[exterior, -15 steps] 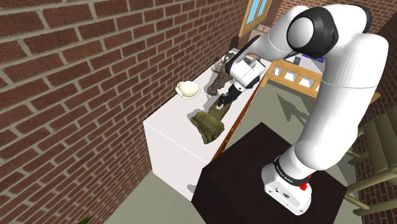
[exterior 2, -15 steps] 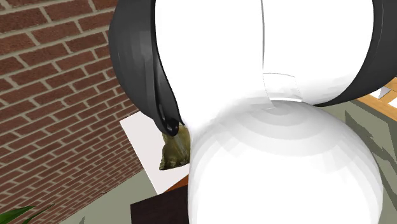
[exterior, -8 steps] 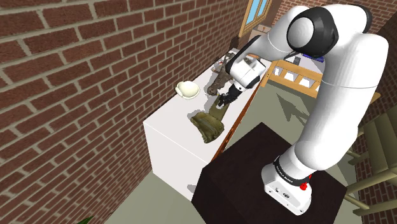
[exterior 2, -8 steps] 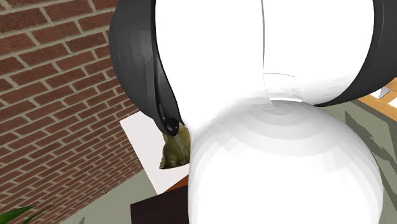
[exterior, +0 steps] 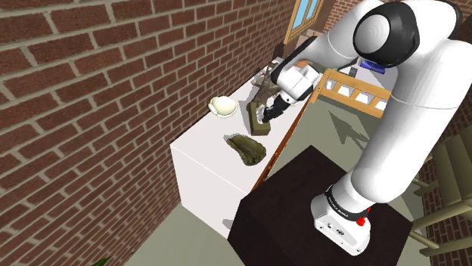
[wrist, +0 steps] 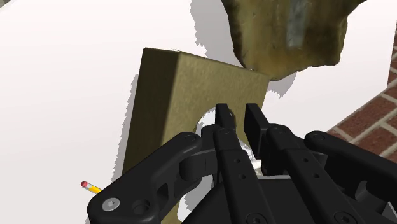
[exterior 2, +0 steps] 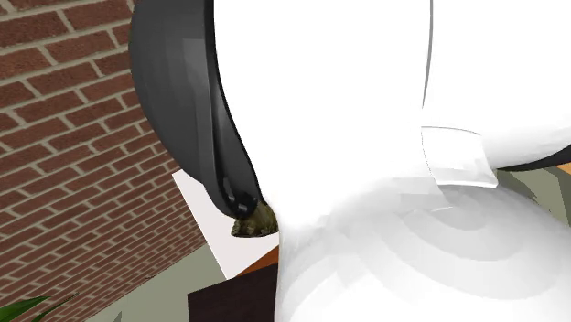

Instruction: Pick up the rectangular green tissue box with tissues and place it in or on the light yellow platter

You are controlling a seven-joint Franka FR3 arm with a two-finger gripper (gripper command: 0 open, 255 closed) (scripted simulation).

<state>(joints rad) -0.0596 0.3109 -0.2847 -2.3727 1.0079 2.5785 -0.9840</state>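
An olive-green tissue box (exterior: 255, 119) hangs tilted on edge above the white table (exterior: 204, 147), clear of the surface. My gripper (exterior: 264, 115) is shut on it. In the wrist view the box (wrist: 172, 95) is a flat olive slab with a white oval opening, and my gripper (wrist: 238, 121) pinches it at that opening, where a bit of white tissue shows. The cream platter (exterior: 224, 106) sits by the brick wall, a short way to the shoulder view's left of the box.
A lumpy olive-brown object (exterior: 248, 148) lies on the table below the box and shows beyond it in the wrist view (wrist: 289, 32). Another brown lump (exterior: 261, 91) sits farther back. A small pencil (wrist: 91, 187) lies on the table. The brick wall (exterior: 113, 75) borders the table.
The gripper has risen and moved back along the table with the tissue box. The box has come up off the spot beside the olive-brown lump and now hangs tilted on edge.
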